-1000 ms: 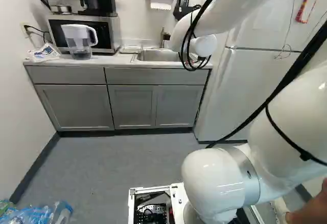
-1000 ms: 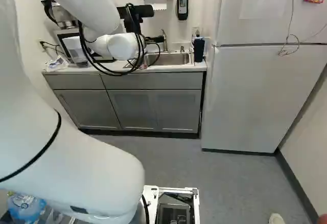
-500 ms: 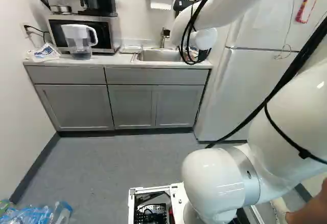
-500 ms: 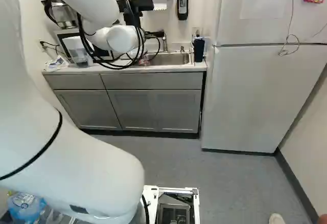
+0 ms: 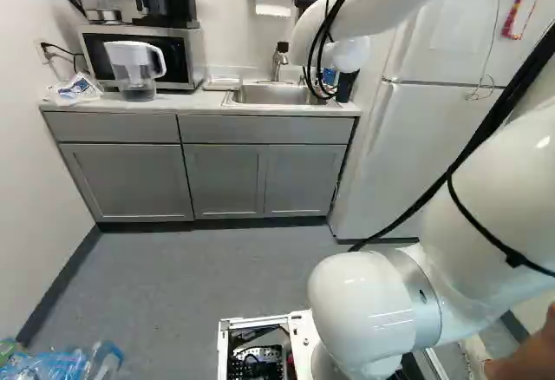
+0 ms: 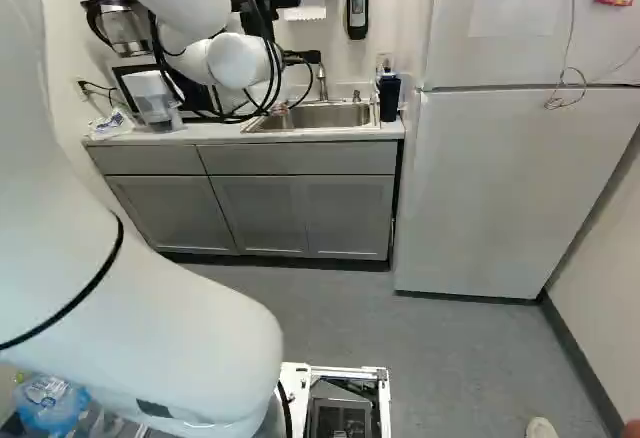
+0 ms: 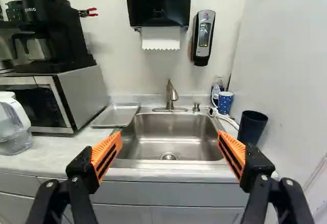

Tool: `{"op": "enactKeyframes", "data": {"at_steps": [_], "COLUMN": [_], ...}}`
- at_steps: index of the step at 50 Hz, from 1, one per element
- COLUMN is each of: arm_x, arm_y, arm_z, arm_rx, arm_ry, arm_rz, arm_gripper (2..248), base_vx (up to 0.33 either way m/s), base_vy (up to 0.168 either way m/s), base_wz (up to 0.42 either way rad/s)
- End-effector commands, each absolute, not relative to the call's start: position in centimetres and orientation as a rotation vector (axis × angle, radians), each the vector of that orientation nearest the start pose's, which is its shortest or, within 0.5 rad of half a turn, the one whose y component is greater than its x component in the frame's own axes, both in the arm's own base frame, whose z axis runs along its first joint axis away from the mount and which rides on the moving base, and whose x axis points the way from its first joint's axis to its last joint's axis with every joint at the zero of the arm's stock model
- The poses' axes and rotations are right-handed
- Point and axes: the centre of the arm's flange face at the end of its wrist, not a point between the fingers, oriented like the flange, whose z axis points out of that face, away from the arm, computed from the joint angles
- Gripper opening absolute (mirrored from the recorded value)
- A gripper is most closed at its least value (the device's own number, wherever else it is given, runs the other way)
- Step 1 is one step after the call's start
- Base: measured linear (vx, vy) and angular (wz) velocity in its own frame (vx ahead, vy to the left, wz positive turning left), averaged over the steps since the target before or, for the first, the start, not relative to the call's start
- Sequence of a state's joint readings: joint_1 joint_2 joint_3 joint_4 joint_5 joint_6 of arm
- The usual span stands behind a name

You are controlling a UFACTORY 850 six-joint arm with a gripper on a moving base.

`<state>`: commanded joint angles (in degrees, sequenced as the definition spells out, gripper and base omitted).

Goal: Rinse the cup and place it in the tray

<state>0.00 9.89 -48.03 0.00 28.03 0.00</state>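
Observation:
My gripper (image 6: 302,56) reaches toward the sink in the right base view, mostly behind the wrist and cables. In the wrist view the gripper (image 7: 169,138) is open wide, with nothing between its orange pads (image 7: 106,155). Ahead, past the fingers, lies the sink (image 7: 176,132). A dark blue cup (image 7: 251,128) stands on the counter just right of the sink, close beyond one finger. Behind it is a dotted blue mug (image 7: 225,103). The flat metal tray (image 7: 116,115) rests left of the sink, beside the microwave. Both cups are apart from the fingers.
The faucet (image 7: 171,95) rises behind the sink. A water pitcher (image 5: 134,69) and the microwave (image 7: 76,98) stand on the left part of the counter (image 5: 186,102). A tall refrigerator (image 6: 500,188) borders its right end. Wall dispensers hang above the sink.
The wrist has risen in both base views, carrying the gripper with it. In the left base view more of the faucet and the dark cup now show. The base has stayed put.

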Motion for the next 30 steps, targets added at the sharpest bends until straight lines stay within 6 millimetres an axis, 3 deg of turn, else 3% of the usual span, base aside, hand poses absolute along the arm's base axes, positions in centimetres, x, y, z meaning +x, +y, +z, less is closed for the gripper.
{"op": "enactKeyframes", "data": {"at_steps": [30], "arm_x": [47.1], "arm_y": [0.0], "arm_z": [67.1], "arm_rx": [-2.295], "arm_ry": [0.0], "arm_rz": [-2.145], "arm_gripper": [247], "base_vx": [0.0], "base_vy": [0.0], "base_wz": [0.0]}}
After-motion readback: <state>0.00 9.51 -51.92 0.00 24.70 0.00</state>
